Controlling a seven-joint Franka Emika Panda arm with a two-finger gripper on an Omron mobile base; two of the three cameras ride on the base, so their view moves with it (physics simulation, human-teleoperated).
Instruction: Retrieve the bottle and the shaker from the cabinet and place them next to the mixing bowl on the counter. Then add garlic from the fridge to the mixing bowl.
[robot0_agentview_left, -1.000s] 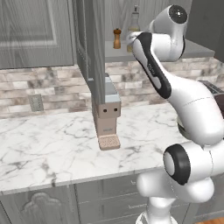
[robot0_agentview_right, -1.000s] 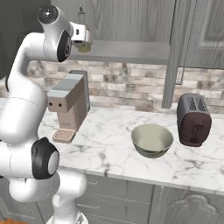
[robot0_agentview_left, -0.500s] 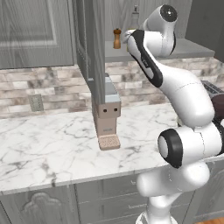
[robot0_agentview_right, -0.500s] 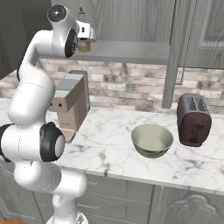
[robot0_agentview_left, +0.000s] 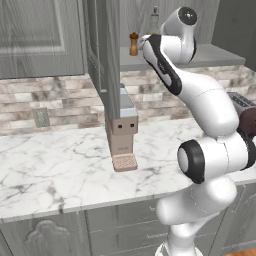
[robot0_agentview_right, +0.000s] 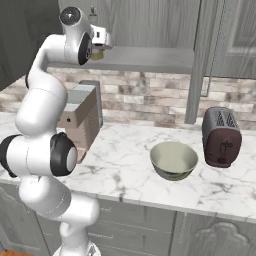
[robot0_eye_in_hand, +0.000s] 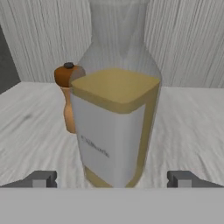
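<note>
The bottle (robot0_eye_in_hand: 116, 127), clear glass with yellowish liquid and a pale label, stands on the cabinet shelf (robot0_eye_in_hand: 192, 127) close in front of the hand. My gripper (robot0_eye_in_hand: 113, 179) is open, its fingertips (robot0_eye_in_hand: 41, 179) on either side of the bottle's base and apart from the glass. The brown shaker (robot0_eye_in_hand: 68, 96) stands upright behind the bottle to its left, also seen on the shelf (robot0_agentview_left: 133, 44). The olive-green mixing bowl (robot0_agentview_right: 174, 160) sits on the counter right of the arm. The garlic and the fridge are out of view.
An open cabinet door (robot0_agentview_left: 102, 50) hangs left of the shelf. A coffee machine (robot0_agentview_left: 122, 130) stands on the marble counter (robot0_agentview_left: 55, 170) below it. A dark red toaster (robot0_agentview_right: 222, 137) is right of the bowl. Another door edge (robot0_agentview_right: 197, 65) borders the shelf's right side.
The arm has stretched up and forward, bringing the hand closer to the bottle on the shelf. The jaws stay open. Bottle, shaker and bowl have not moved.
</note>
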